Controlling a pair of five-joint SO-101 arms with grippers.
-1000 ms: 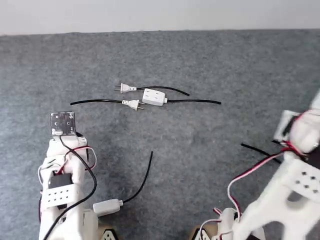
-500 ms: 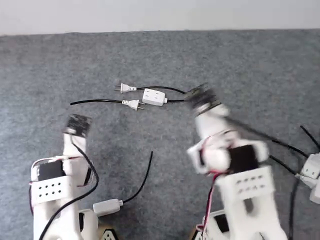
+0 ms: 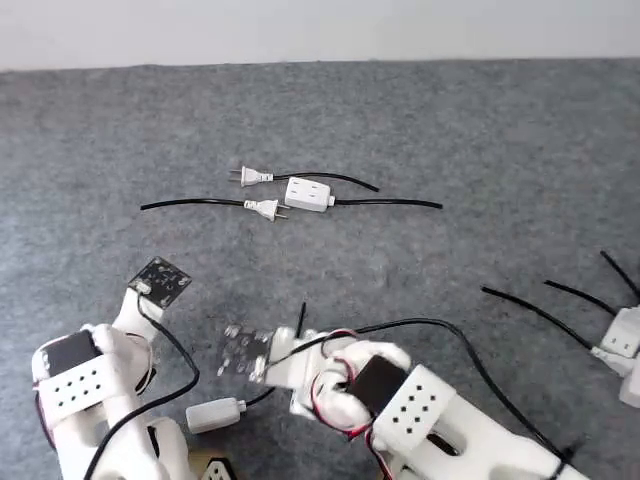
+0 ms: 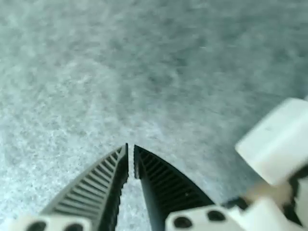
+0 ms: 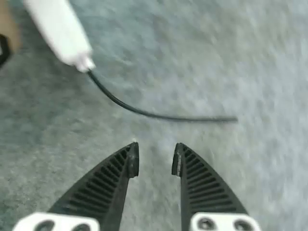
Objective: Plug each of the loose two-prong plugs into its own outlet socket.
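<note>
swung back from the far outlet block it was reaching toward half a second ago, the right hand (image 5: 155,154) is now low over the near part of the tabletop (image 3: 450,130), turned toward the left arm, which has itself drawn back a little. the right hand's two dark ribbed fingers (image 5: 113,185) stand apart with a clear gap and nothing between them, over grey felt. just beyond their tips a thin black cable (image 5: 144,114) curves across the felt to a white socket (image 3: 215,412), which lies at the near edge between the two arm bases; the cable's other end lies loose. the left hand (image 4: 131,149) hangs over bare felt with its fingers drawn together, only a thin slit between the tips, holding nothing; a pale blocky shape (image 4: 279,139) beside it is too blurred to name. at the right edge lie white connector pieces (image 3: 622,345), with loose black leads (image 3: 530,310) reaching toward the middle. farthest off, well apart from both hands, the outlet block (image 3: 308,194) lies flat, its lead running right. the nearer plug (image 3: 265,209) lies just beside the block's left end, prongs toward it but not inserted, lead trailing left. the farther plug (image 3: 252,177) lies just behind, prongs pointing left, away from the block, its lead arching past the block's far side.
</note>
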